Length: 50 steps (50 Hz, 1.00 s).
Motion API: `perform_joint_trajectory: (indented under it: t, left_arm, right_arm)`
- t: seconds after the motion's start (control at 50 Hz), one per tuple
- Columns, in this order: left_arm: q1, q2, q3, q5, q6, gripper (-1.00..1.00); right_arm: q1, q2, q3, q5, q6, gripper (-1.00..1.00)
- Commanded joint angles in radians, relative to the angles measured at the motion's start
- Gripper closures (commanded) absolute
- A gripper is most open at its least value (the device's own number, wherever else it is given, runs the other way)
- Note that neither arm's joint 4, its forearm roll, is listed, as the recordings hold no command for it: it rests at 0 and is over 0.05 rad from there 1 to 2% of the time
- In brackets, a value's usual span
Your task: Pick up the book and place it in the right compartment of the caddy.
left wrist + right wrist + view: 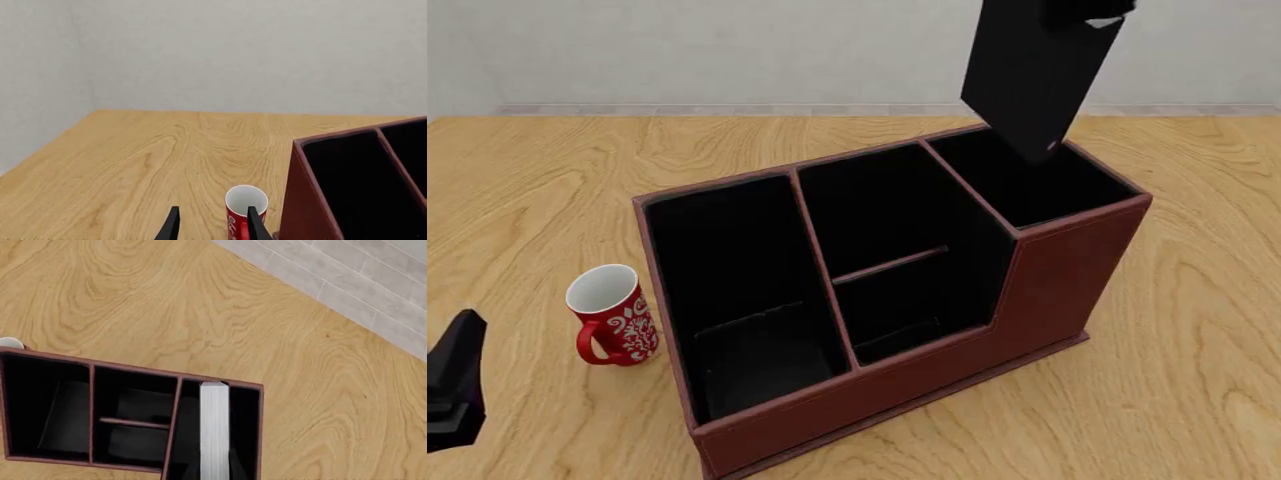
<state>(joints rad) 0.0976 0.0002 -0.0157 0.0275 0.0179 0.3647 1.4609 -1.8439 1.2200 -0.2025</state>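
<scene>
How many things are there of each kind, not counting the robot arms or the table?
Book: 1
Mug: 1
Caddy: 1
Total: 3

— What have you got around you?

— You're working over a table of light, honey-coloured wood with strong swirling grain. In your front view its far edge meets a pale strip along the foot of the wall.

— And the wall itself?

— Plain, matte, off-white grey. From your left wrist view you can see two walls meeting in a corner beyond the table's edge.

— Floor?

— Your right wrist view shows it past the table's edge: light grey tiles with thin paler joints. The light is soft and even.
</scene>
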Motion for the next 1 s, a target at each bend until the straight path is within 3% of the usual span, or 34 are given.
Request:
perform_joint_trajectory:
  t: [0.02, 0.36, 0.7, 1.0]
  left_arm:
    - [0.0, 0.0, 0.007, -0.002, 0.001, -1.0]
    - [-0.003, 0.0, 0.003, -0.002, 0.004, -1.0]
    - [0.001, 0.0, -0.002, 0.002, 0.007, -1.0]
    - [0.006, 0.0, 0.003, 0.003, 0.009, -1.0]
  right_arm:
    - [0.009, -0.005, 0.012, 0.0, 0.034, 1.0]
    - [-0.005, -0.03, 0.057, 0.0, 0.051, 1.0]
    - [-0.028, -0.021, 0.045, 0.0, 0.029, 1.0]
    - [-0.008, -0.012, 0.072, 0.0, 0.061, 1.0]
